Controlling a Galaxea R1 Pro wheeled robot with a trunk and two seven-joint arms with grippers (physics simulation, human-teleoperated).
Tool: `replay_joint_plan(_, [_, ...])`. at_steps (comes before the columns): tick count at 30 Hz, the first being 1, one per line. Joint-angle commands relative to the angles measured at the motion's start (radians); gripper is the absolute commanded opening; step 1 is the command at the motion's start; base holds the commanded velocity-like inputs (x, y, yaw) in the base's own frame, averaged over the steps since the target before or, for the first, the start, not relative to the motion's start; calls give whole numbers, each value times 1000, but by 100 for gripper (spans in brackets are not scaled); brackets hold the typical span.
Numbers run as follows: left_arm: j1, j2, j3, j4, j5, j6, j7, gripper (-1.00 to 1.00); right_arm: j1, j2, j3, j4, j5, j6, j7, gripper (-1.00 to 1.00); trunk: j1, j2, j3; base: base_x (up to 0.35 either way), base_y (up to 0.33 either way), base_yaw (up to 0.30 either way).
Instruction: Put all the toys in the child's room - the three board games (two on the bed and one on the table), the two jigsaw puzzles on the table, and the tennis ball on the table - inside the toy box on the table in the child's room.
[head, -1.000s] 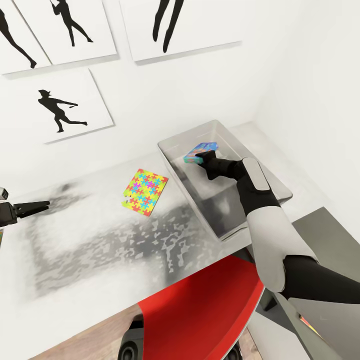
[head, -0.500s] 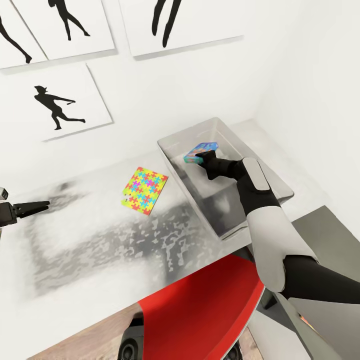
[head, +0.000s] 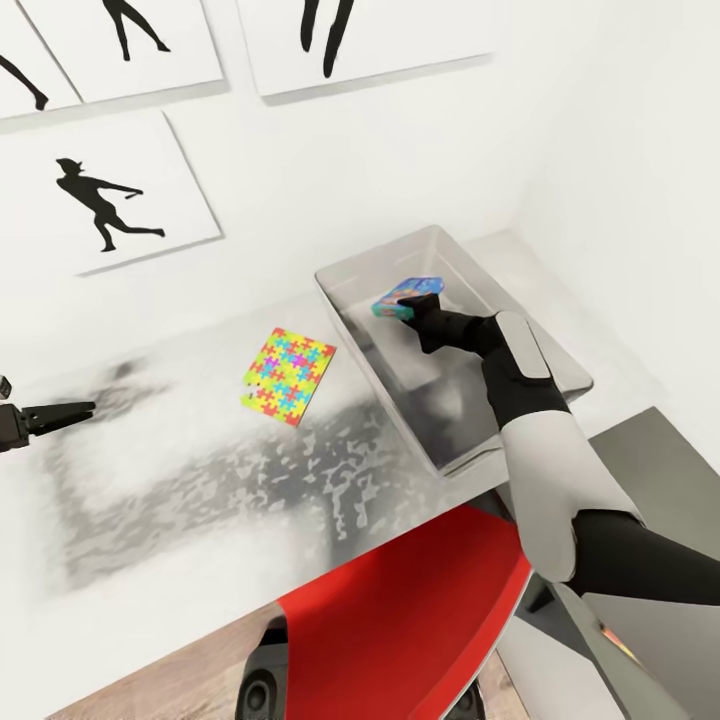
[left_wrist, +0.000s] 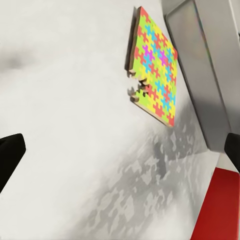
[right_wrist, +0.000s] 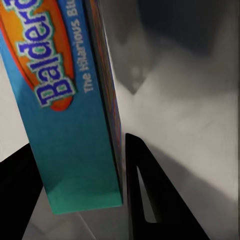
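My right gripper (head: 412, 312) is shut on a mostly blue board game (head: 408, 296) and holds it tilted inside the translucent grey toy box (head: 385, 252) at the table's right end. Up close, in the right wrist view, the box (right_wrist: 60, 100) reads "Balderdash" and sits between my two dark fingers (right_wrist: 142, 200). One jigsaw puzzle (head: 288, 375) lies flat on the table (head: 180, 480) just left of the toy box; the left wrist view shows the puzzle (left_wrist: 155, 75) beside the toy box's wall (left_wrist: 200, 75). My left gripper (head: 70, 412) is open and empty at the far left over the table.
A red chair (head: 400, 620) stands at the table's front edge, below my right arm. The white wall behind the table carries black silhouette pictures (head: 105, 195). A second white wall closes the right side just beyond the toy box.
The whole view has shifted slightly, so the camera moved. My right gripper, still holding the board game, has edged a little deeper over the toy box. The left gripper keeps its place.
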Motion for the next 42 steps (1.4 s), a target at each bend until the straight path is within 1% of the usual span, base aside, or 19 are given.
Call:
replay_joint_plan(1, [0,0,0,-1,-4,11,-6,100,0,0,-7,25,36,14,-9,-100,1,-1,-2,0,0,0])
replay_joint_plan(7, [0,1,0,-1,-4,11,-6,100,0,-4,-7,25,37,15,-8,-100,1,-1,-2,0,0,0])
replay_joint_plan(26, [0,1,0,-1,-4,11,-6,100,1,-4,-7,25,36,15,-8,-100,1,-1,-2,0,0,0])
replay_joint_plan(27, [0,1,0,-1,-4,11,-6,100,1,-4,-7,25,36,15,-7,100,1,-1,-2,0,0,0])
replay_joint_plan(29, [0,1,0,-1,-4,11,-6,100,1,-5,-7,25,36,17,-6,100,1,-1,-2,0,0,0])
replay_joint_plan(31, [0,1,0,-1,-4,11,-6,100,3,-5,-6,25,36,19,10,100,1,-1,-2,0,0,0])
replay_joint_plan(35, [0,1,0,-1,-4,11,-6,100,7,-7,-4,25,40,19,102,100,1,-1,-2,0,0,0])
replay_joint_plan(37, [0,1,0,-1,-4,11,-6,100,9,-18,-2,26,40,19,132,100,1,-1,-2,0,0,0])
replay_joint_plan(39, [0,1,0,-1,-4,11,-6,100,10,-29,-1,27,38,18,145,100,1,-1,-2,0,0,0])
replay_joint_plan(42, [0,1,0,-1,-4,11,-6,100,10,-33,-2,27,41,19,149,100,1,-1,-2,0,0,0])
